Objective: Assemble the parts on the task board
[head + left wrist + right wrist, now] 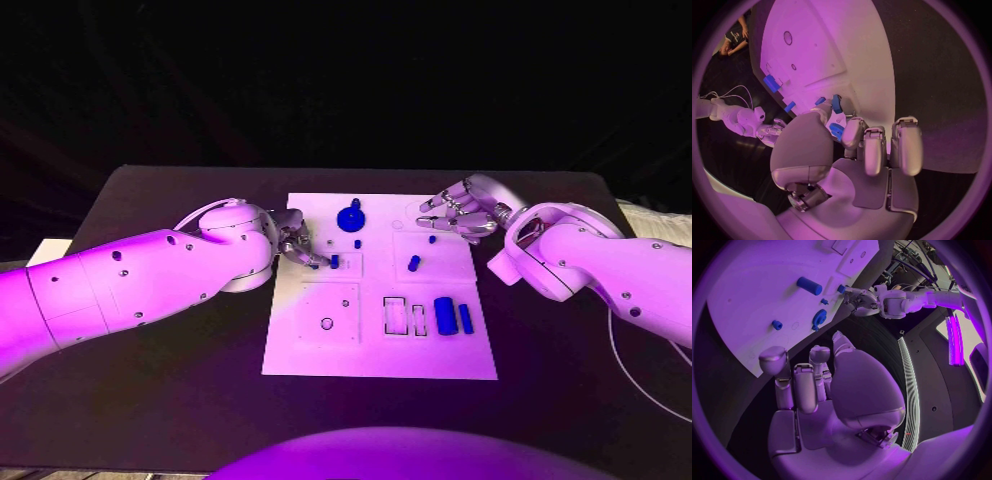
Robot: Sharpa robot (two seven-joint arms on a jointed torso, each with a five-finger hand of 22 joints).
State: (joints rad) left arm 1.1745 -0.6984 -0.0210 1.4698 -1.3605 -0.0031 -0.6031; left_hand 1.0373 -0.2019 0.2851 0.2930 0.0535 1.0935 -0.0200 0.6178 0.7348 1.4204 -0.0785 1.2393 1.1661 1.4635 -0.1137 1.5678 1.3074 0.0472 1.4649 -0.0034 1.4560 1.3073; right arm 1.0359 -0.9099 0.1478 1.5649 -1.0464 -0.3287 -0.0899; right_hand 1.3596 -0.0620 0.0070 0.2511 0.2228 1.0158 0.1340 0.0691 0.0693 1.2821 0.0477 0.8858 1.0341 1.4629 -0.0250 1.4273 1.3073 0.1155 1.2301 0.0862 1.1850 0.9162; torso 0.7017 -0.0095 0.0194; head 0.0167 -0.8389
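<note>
One white task board (378, 360) lies flat in the middle of the black table (159, 400), with bare tabletop open along its near edge and both long sides. Near the board's right edge stand two smooth blue blocks, a wide block (446, 315) and a slim bar (466, 319) just beside it, next to two outlined rectangular slots (395, 315). Farther in lie a short blue cylinder (414, 263) and a tiny peg (358, 243). At the far edge sits one round blue gear (351, 217). The left hand (296, 247) hovers over a small blue part (836, 104) at the board's left edge. The right hand (462, 217) hovers at the far right corner, fingers loosely apart, holding nothing.
</note>
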